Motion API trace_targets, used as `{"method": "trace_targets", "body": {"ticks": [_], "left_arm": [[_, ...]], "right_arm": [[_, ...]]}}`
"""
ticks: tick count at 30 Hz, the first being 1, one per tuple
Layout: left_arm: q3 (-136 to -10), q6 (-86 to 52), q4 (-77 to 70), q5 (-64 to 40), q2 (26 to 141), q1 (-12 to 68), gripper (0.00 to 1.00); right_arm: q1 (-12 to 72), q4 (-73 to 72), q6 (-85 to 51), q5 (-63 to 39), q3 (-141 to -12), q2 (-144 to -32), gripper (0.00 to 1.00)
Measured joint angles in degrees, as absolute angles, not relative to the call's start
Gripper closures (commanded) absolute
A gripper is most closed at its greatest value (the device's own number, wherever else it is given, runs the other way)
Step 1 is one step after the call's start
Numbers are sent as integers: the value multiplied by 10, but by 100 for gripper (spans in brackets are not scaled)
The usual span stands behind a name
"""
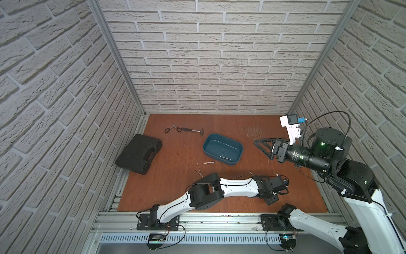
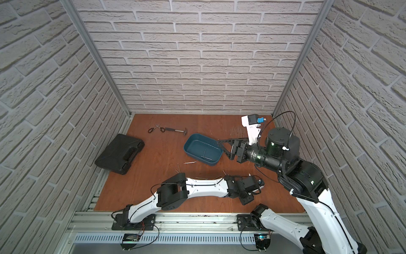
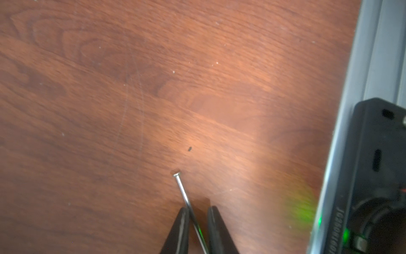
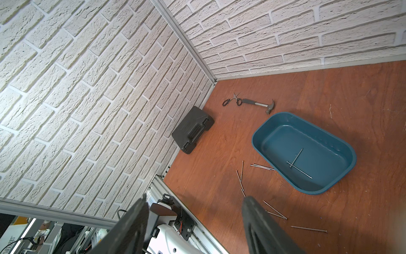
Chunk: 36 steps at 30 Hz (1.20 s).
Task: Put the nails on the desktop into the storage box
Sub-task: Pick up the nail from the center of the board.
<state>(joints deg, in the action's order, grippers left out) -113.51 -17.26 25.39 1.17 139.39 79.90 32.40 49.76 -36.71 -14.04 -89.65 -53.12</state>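
Note:
The teal storage box [image 1: 216,144] [image 2: 196,143] [image 4: 283,136] sits mid-desktop with two crossed nails [image 1: 224,156] [image 4: 296,163] inside. Several nails lie loose on the desktop [image 1: 175,187] in front of it: a pair [image 1: 209,162] [image 4: 262,167], others [image 4: 240,176] [image 4: 308,229]. My left gripper [image 1: 271,199] [image 2: 247,199] [image 3: 198,209] is low at the desktop's front; its jaws stand narrowly apart around one nail [image 3: 181,187], which touches one finger. My right gripper [image 1: 258,143] [image 2: 222,144] [image 4: 195,199] hovers beside the box's right end, open and empty.
A black tool case [image 1: 139,154] lies at the left edge. Scissors [image 1: 172,128] and a hammer [image 1: 193,130] lie at the back left. Brick-pattern walls close three sides. An aluminium rail [image 1: 197,217] with both arm bases runs along the front.

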Motion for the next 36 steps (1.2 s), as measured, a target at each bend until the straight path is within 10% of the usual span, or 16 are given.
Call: {"method": "trace_targets", "body": {"ticks": [3,36], "left_arm": [[-1137,-177,259,15,1395,799,100],[-1007,-192,219,58,1317,795,100]], "right_arm": [[324,497,-367,-140,-895,-532,29],[324,629,-262,37,-908,-588,28]]}}
